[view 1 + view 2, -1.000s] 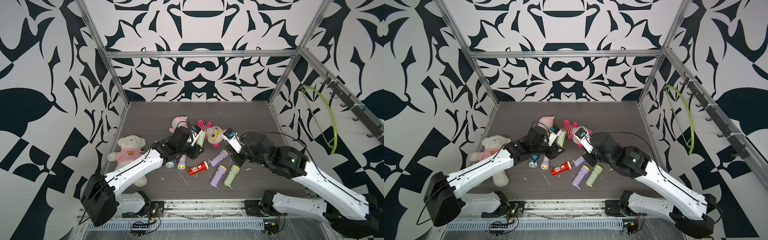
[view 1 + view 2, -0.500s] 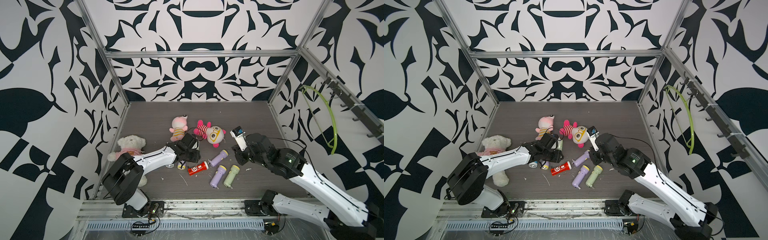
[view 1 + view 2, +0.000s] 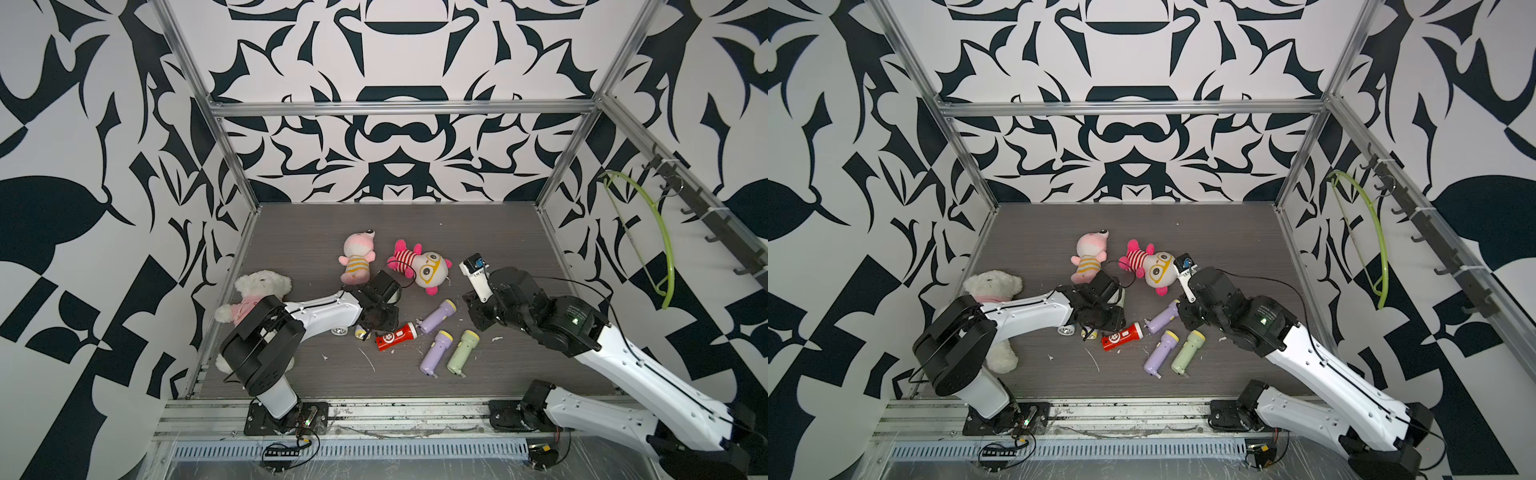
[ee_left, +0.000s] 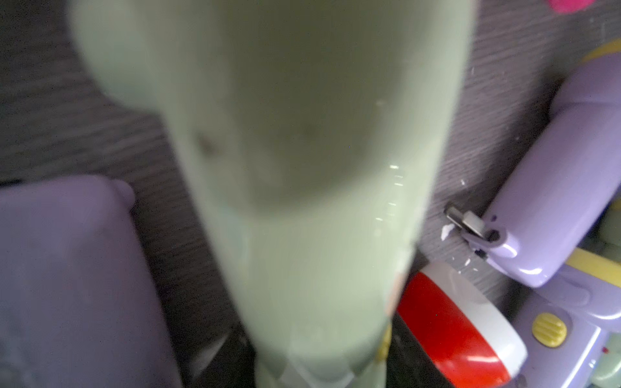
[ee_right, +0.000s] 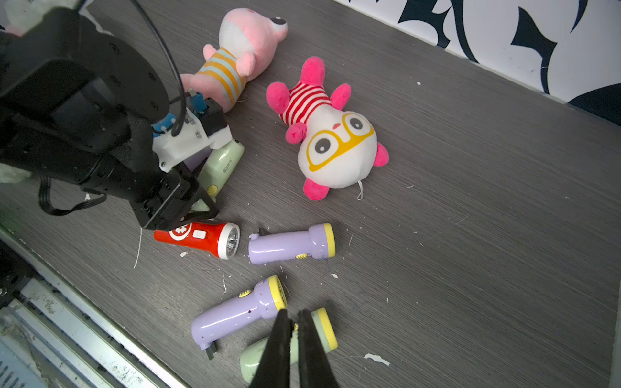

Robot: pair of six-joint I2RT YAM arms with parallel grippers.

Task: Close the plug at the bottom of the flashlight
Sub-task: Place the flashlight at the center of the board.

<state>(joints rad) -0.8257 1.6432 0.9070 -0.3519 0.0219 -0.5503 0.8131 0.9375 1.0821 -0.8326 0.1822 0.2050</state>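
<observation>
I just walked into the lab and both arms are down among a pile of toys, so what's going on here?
The left gripper is clamped on a pale green flashlight, held low over the table next to a red flashlight. The right gripper is shut and empty, hanging above a purple flashlight whose plug sticks out. The held flashlight's plug end isn't clearly visible.

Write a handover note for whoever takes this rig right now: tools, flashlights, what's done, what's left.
Left tool: shut on the held green flashlight.
Right tool: shut, empty.
On the table: red flashlight, three purple flashlights, blue flashlight, loose green flashlight; two purple plugs stick out.
Done: one flashlight gripped.
Left: close its plug, hidden from view.
</observation>
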